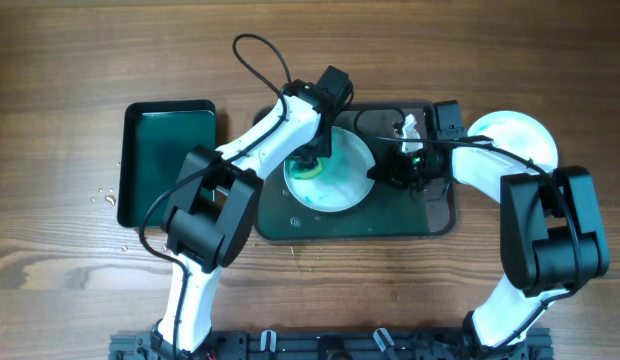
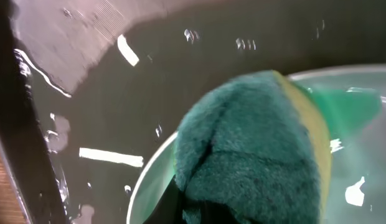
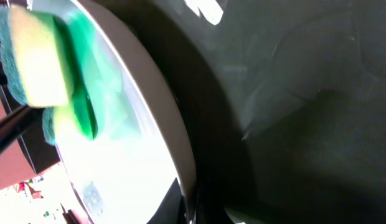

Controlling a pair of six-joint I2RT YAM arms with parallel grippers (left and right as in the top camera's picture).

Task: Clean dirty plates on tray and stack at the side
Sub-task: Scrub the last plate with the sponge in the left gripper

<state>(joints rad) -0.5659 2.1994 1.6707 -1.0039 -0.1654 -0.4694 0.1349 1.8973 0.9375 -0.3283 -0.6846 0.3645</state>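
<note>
Overhead, the left jaws clench a green-and-yellow sponge (image 1: 310, 166), pressed onto the smeared plate (image 1: 345, 190) directly beneath them. That plate's rim reaches the right jaws, but whether they pinch it I cannot tell. Under both jaws lies the tray (image 1: 435, 222). Outward of the right jaws, a white plate (image 1: 515, 135) rests on the worktop (image 1: 70, 80).

no legible text, labels or signs

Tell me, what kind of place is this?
Probably a robot test bench, not a real kitchen: robot arms at a wooden table, a sponge on a smeared plate, a dark tray.
</note>
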